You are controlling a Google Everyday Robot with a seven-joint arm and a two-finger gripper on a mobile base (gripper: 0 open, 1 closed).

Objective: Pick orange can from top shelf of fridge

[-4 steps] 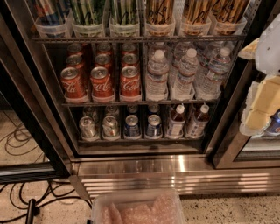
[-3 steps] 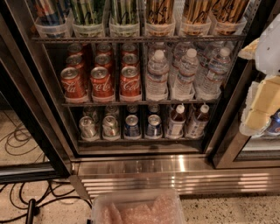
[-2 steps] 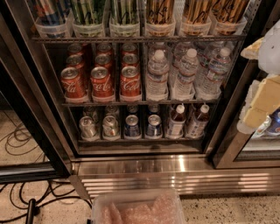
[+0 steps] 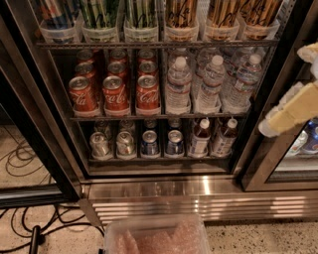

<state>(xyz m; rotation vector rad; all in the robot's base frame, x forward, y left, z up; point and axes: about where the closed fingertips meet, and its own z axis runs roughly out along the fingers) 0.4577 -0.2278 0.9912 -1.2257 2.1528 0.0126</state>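
Gripper point(image 4: 287, 112) beside fridge door frame point(image 4: 256, 149), state unclear; orange can point(image 4: 181, 12) on top shelf point(image 4: 159, 44); Coca-Cola cans point(image 4: 115, 94) below.

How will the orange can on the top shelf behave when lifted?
The orange can looks tall and slim, so it may tip easily if nudged. Its smooth metal side is probably slippery. The clear tub around its base may catch it. The tool is at the right edge, apart from it.

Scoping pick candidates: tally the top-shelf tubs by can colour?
Orange can tubs: 3
Green-striped can tubs: 2
Blue-red can tubs: 1
Total: 6
Gripper at right, before the door frame, below the top shelf.
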